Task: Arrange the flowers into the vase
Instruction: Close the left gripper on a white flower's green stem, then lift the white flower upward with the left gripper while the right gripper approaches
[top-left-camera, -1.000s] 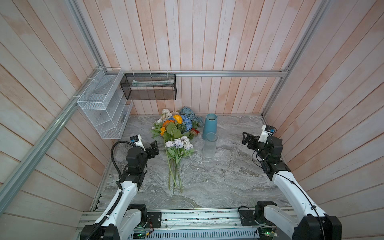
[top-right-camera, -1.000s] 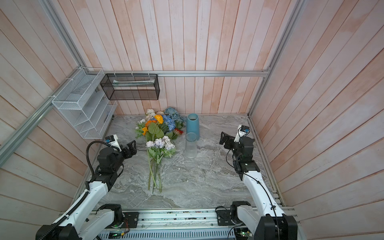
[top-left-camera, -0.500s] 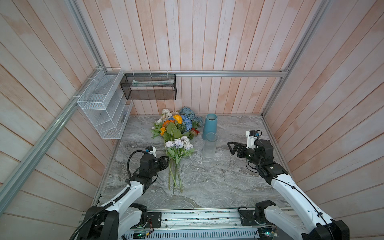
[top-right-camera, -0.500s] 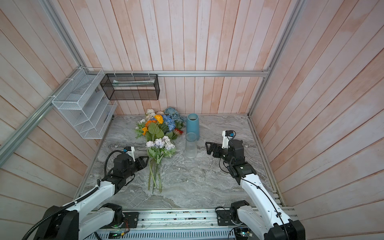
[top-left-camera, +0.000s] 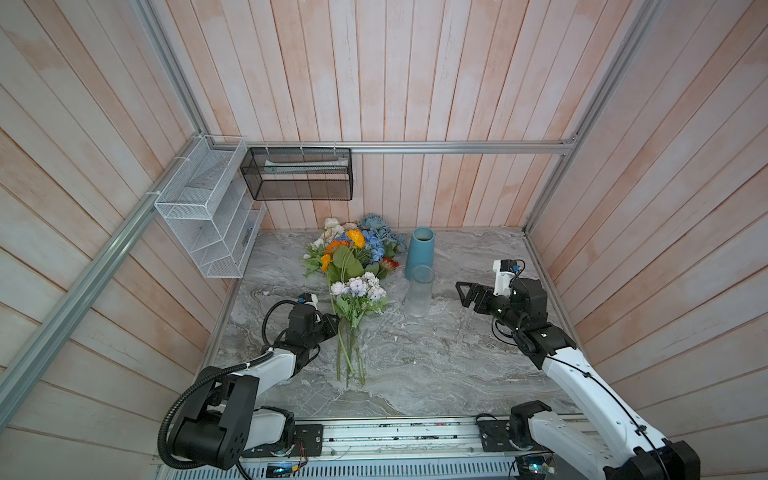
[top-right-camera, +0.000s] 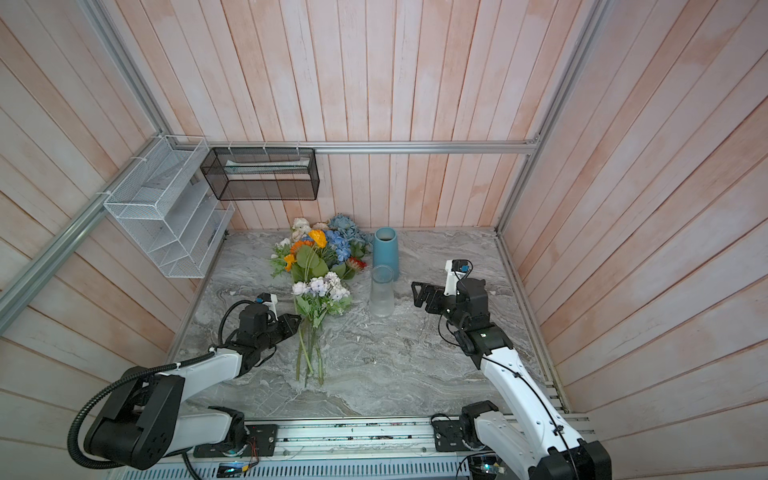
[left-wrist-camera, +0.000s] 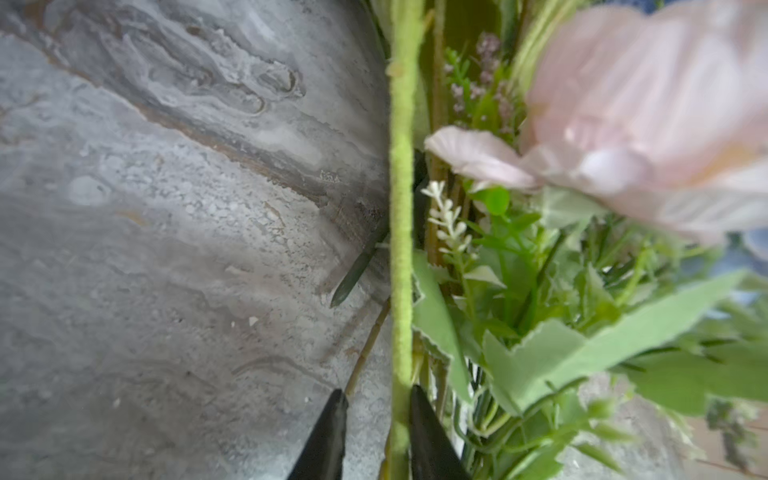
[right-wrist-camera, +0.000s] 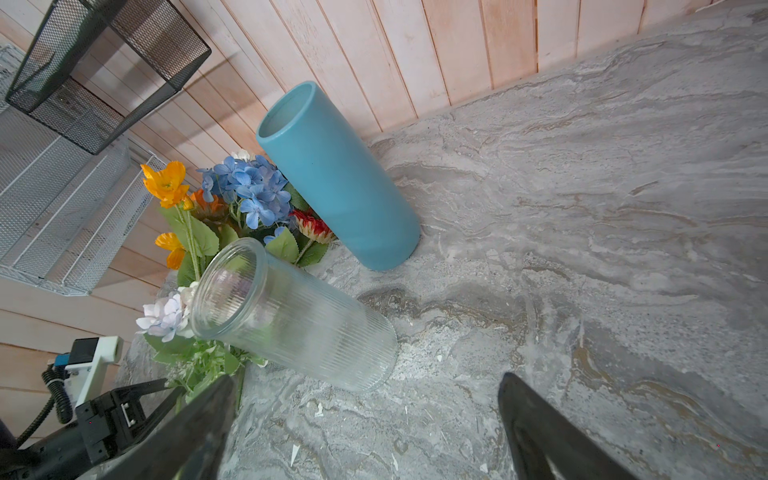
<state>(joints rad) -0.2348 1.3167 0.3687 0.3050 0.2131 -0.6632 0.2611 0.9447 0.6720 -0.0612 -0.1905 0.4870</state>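
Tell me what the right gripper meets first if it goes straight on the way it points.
Most likely the clear glass vase: the open right gripper points at its side, with only bare tabletop between. Exact height is unclear.

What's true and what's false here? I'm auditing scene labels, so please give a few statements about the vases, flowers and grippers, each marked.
1. The clear glass vase lies tipped over. False: it stands upright, in front of the blue vase.
2. The flowers lie on the table, outside both vases. True.
3. A green stem lies between the fingers of the left gripper. True.
4. The right gripper holds the clear glass vase. False: its fingers stand open and empty, apart from it.
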